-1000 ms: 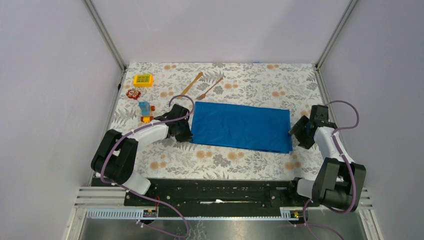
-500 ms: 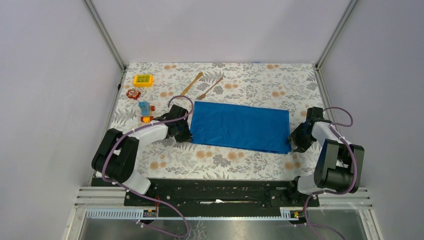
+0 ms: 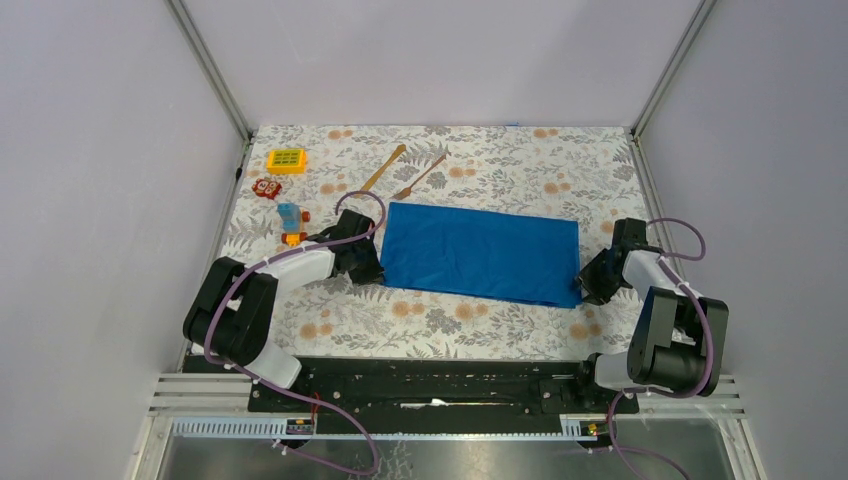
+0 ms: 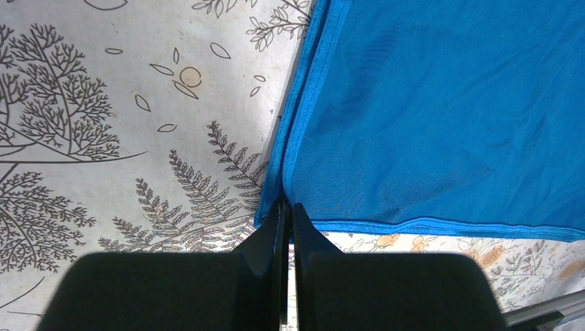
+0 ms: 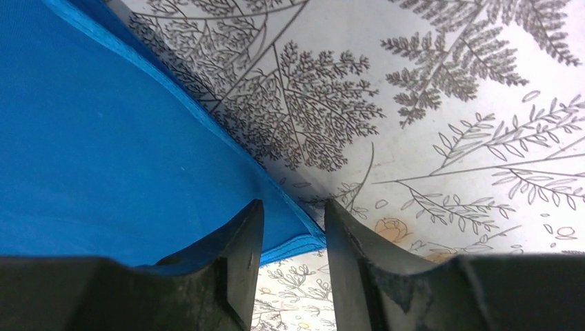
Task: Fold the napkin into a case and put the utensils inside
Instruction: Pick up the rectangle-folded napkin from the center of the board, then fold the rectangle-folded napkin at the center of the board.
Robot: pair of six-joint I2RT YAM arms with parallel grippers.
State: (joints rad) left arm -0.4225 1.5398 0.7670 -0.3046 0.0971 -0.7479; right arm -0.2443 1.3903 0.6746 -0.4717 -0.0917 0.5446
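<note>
Left fingers [image 4: 287,207] are pressing flat together right on the hem at the near-left corner of the napkin [image 3: 480,252], so they're pinching the cloth there. The two layers of blue edge are running straight into the tips in the left wrist view.

Right fingers [image 3: 585,284] are sitting apart with a clear gap between them. They're straddling the near-right corner of the napkin, and the corner is poking into that gap without being squeezed.

The napkin itself is lying flat in the middle of the counter [image 3: 450,320] as a wide blue rectangle, folded over at least once judging by the doubled edge, with both arms reaching in low from either end.

Further out, the fork [image 3: 422,175] and the knife-like stick [image 3: 385,168] are lying side by side on a slant just past the napkin's far-left corner, not on the cloth. The fork's near end is coming close to the far edge.

Over on the left a yellow toy [image 3: 287,160], a red toy [image 3: 266,187] and a blue-orange toy [image 3: 290,220] are sitting well apart from the napkin.
</note>
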